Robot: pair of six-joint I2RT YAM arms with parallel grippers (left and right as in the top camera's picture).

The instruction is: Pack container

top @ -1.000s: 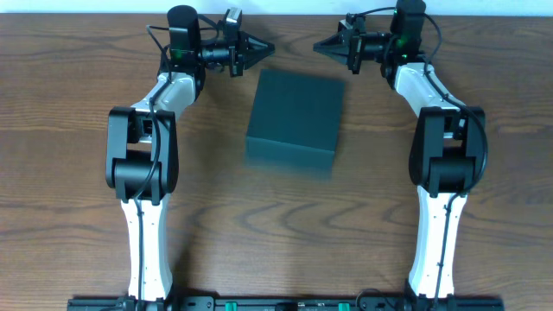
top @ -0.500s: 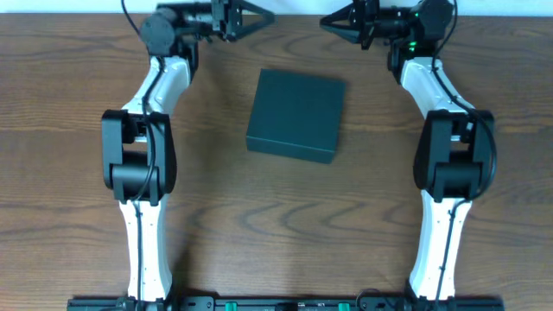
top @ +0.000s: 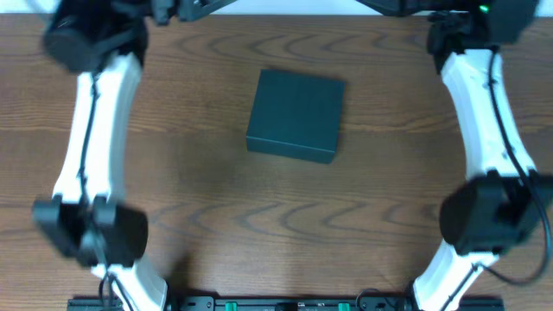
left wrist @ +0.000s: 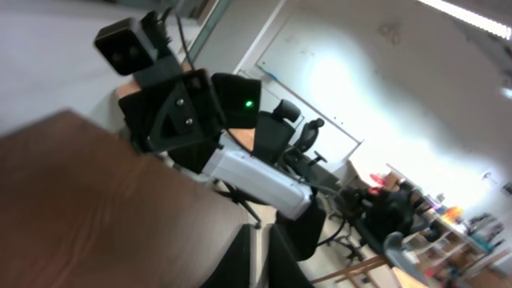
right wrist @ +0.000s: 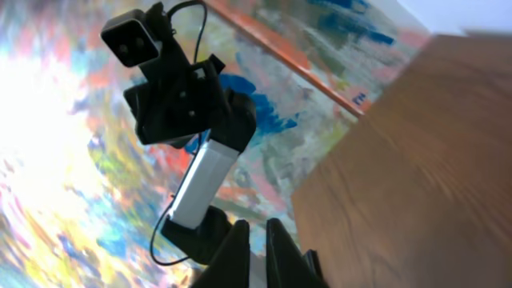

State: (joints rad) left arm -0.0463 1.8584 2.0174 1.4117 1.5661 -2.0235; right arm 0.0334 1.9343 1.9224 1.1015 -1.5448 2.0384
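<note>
Both end effectors (left wrist: 260,256) (right wrist: 258,248) show narrow finger gaps; the dark teal container (top: 295,115) sits closed, matte, square.

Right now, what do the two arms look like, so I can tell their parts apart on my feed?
Both arms match: white link shells with bulky black joint housings, as on the left arm and right arm. Thin black cables run along the links. A small green indicator light glows near the right arm's upper joint.
</note>
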